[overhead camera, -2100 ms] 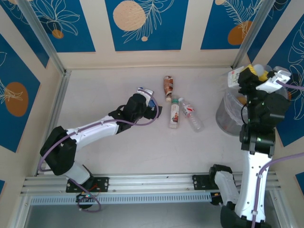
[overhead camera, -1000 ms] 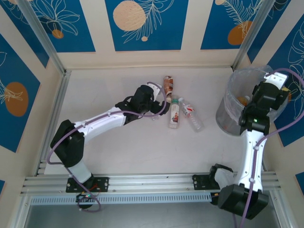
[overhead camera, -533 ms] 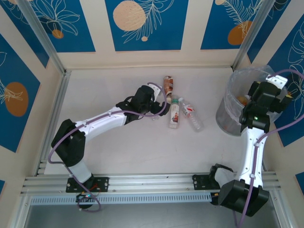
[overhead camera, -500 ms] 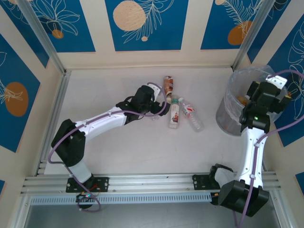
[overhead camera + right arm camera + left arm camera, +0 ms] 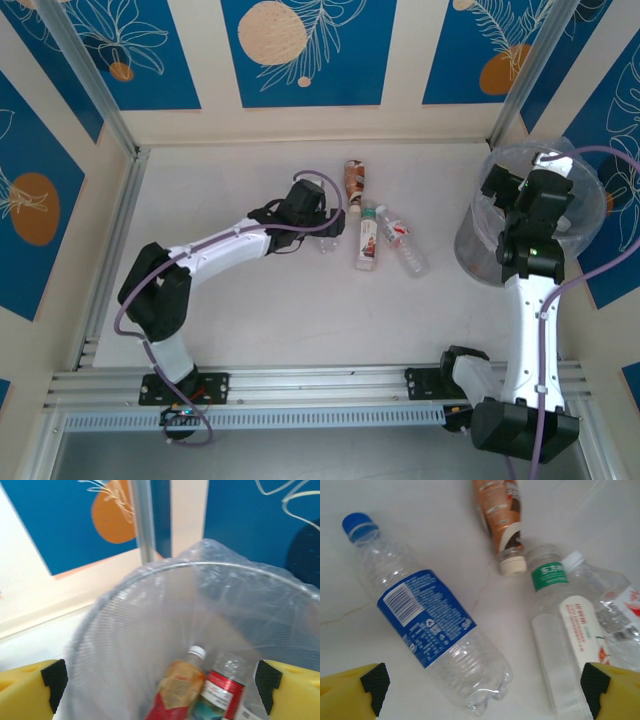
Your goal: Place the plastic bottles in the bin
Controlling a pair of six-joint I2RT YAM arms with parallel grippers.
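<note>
A clear bottle with a blue label (image 5: 425,617) and blue cap lies on the table, its base between the wide-open fingers of my left gripper (image 5: 485,682), which hovers above it (image 5: 325,228). Beside it lie a brown bottle (image 5: 499,515) (image 5: 354,183), a green-labelled bottle (image 5: 554,630) (image 5: 367,238) and a white-capped bottle with a red and white label (image 5: 615,605) (image 5: 402,240). My right gripper (image 5: 161,679) (image 5: 520,190) is open and empty over the bin (image 5: 150,630) (image 5: 475,245). Inside the bin lie a gold-wrapped bottle (image 5: 179,690) and a red-labelled one (image 5: 220,692).
The bin stands at the table's right edge against the blue and cream wall (image 5: 610,110). A metal post (image 5: 142,520) rises behind it. An aluminium rail (image 5: 110,240) runs along the left side. Bare table (image 5: 300,320) lies in front of the bottles.
The right gripper held a bottle above the bin two seconds ago; it is now empty and has turned left over the bin. The left gripper moved down, over the blue-labelled bottle.
</note>
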